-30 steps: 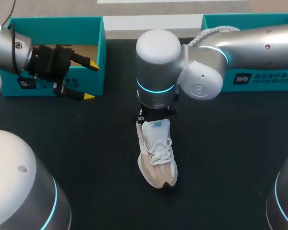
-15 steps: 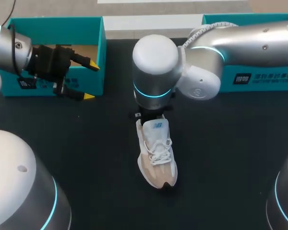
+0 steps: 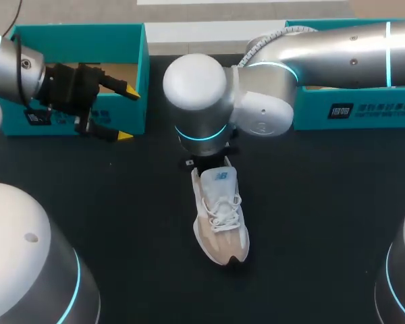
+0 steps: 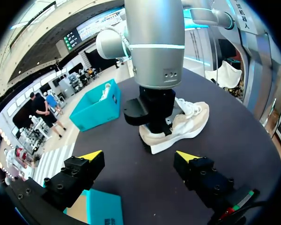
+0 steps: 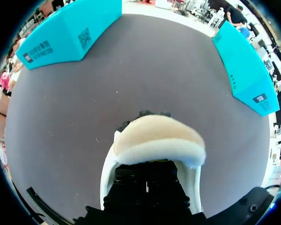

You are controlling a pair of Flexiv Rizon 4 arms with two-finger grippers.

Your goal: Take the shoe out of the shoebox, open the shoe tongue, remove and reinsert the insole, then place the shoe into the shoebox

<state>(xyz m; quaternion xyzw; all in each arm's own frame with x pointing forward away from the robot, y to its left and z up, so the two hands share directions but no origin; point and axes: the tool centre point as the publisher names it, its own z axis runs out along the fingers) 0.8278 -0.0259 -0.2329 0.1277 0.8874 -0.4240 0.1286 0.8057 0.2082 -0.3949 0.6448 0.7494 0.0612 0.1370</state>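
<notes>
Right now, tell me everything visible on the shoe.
The shoe is a white and beige sneaker with white laces, a small blue mark on the tongue and a pale sole. It stands on its sole on the black table, toe toward the robot's side. The right arm covers its heel end; contact there is hidden.

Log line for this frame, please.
shoe: upright on table, outside boxes | right gripper: at shoe heel | left gripper: open, empty, beside left shoebox

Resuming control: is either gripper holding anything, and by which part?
Left gripper holds nothing. Right gripper is at the shoe, by its heel; hold cannot be told.
</notes>
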